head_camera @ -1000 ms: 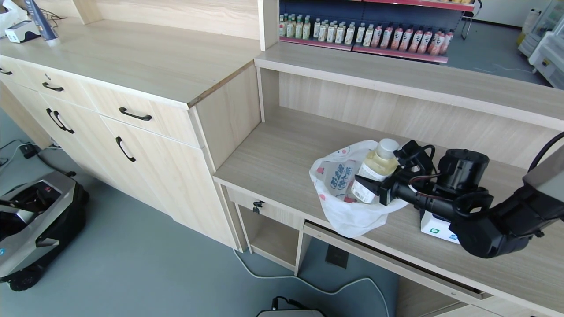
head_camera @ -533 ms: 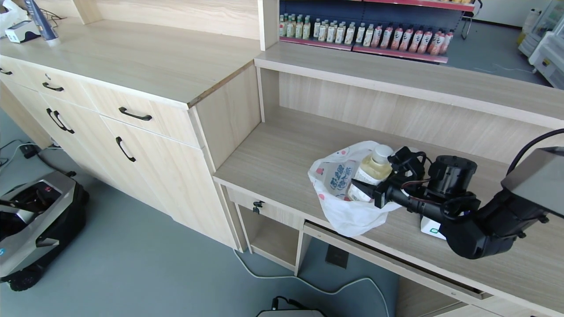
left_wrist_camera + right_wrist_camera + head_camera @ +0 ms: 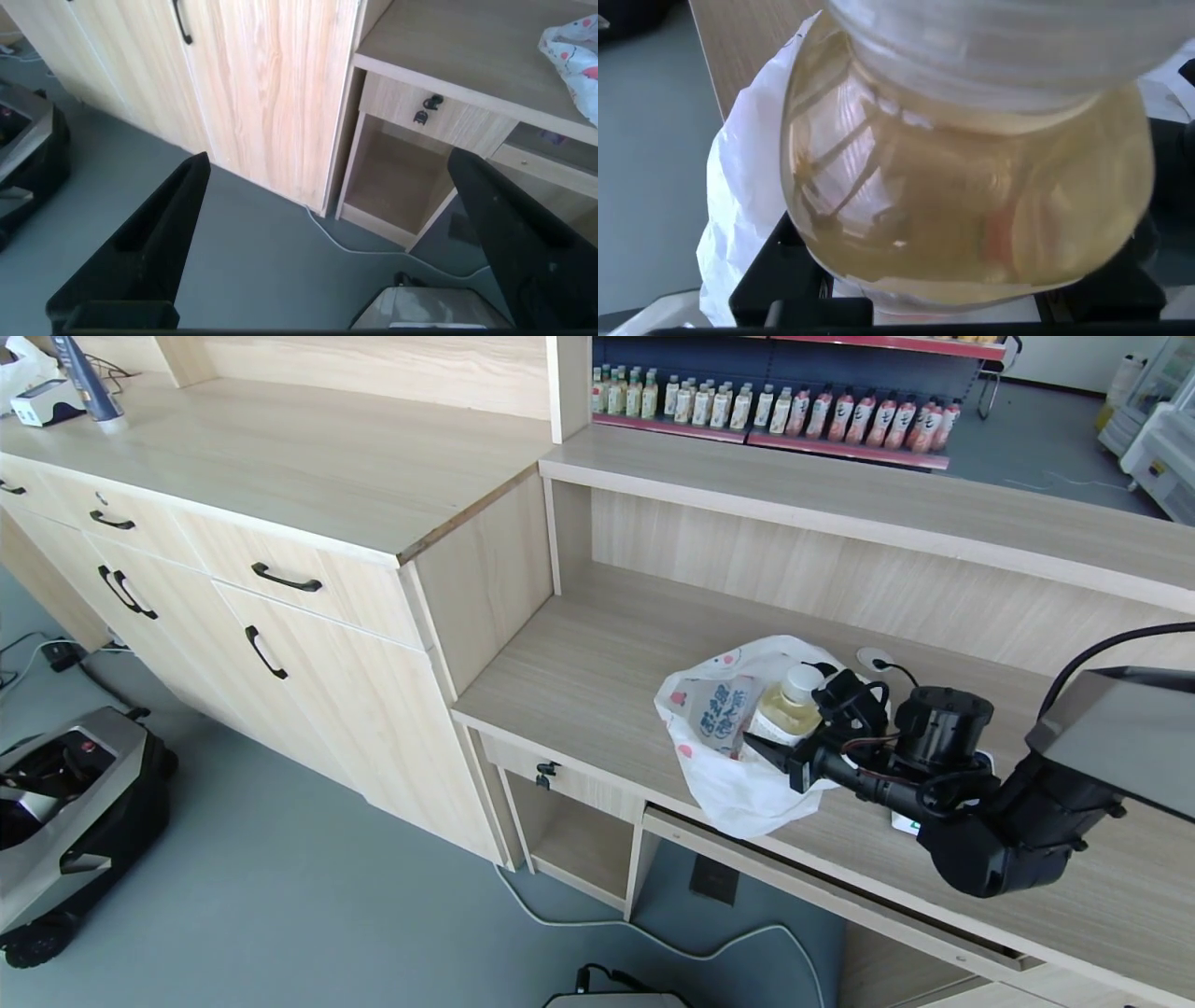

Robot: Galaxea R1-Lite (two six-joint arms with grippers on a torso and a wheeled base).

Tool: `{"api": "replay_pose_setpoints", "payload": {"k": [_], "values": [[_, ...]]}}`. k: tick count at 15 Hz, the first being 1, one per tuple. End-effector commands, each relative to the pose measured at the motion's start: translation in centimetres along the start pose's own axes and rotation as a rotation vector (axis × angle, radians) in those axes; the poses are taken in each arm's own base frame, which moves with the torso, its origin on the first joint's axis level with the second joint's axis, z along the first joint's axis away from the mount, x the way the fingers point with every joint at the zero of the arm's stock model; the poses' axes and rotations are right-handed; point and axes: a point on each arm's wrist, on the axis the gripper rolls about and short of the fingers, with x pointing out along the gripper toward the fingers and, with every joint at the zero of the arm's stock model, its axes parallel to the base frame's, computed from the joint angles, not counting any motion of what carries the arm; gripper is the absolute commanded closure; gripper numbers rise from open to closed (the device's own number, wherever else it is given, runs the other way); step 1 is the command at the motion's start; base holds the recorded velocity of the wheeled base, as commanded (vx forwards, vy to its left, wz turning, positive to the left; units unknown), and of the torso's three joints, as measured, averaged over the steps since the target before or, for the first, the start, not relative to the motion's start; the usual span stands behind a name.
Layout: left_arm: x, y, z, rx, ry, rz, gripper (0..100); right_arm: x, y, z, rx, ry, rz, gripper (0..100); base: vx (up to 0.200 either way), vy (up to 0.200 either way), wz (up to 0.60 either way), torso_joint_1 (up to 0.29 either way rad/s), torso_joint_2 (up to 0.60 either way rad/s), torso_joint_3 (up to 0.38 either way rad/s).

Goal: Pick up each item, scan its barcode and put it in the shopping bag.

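Since a second ago, has carried the bottle (image 3: 792,705) straight down, so that it now sits label-deep in the mouth of the shopping bag (image 3: 719,775), cap tilted toward 1 o'clock. Has thereby uncovered a round white grommet (image 3: 875,659) on the counter (image 3: 597,672), at 1 o'clock of the shopping bag. Clamps the bottle's body with the right gripper (image 3: 794,721), fingers spread just to the bottle's width, one black tip poking out at 7 o'clock of the bottle over the plastic rim. Holds the left gripper (image 3: 327,243) wide apart with nothing between its fingers, above grey floor (image 3: 271,233) beside the cabinet (image 3: 271,84). From the right wrist, looks straight onto the bottle (image 3: 971,187): pale yellow liquid, shopping bag (image 3: 738,215) beneath. From the head, places the shopping bag at 4 o'clock of centre, with a white box (image 3: 901,821) under the arm.
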Motion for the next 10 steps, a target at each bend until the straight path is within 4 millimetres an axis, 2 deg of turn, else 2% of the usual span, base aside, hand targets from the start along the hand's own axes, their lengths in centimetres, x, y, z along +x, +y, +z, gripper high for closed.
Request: {"api": "replay_pose_setpoints", "payload": {"k": [1, 5, 6, 8, 10], "values": [[0.0, 0.0, 0.0, -0.002, 0.000, 0.000, 0, -0.1, 0.0, -0.8, 0.010, 0.024, 0.002, 100, 0.000, 0.000, 0.00, 0.000, 0.00, 0.000], [0.0, 0.0, 0.0, -0.002, 0.000, 0.000, 0, -0.3, -0.1, -1.6, 0.001, 0.048, -0.003, 100, 0.000, 0.000, 0.00, 0.000, 0.00, 0.000], [0.0, 0.0, 0.0, 0.000, 0.000, 0.000, 0, -0.4, -0.1, -1.5, 0.000, 0.047, -0.004, 0, 0.000, 0.000, 0.00, 0.000, 0.00, 0.000], [0.0, 0.0, 0.0, 0.000, 0.000, 0.000, 0, -0.5, -0.3, -0.5, -0.002, 0.026, -0.010, 0, 0.000, 0.000, 0.00, 0.000, 0.00, 0.000], [0.0, 0.0, 0.0, 0.000, 0.000, 0.000, 0, -1.4, -0.6, 2.1, -0.017, -0.006, -0.022, 0, 0.000, 0.000, 0.00, 0.000, 0.00, 0.000]]}}
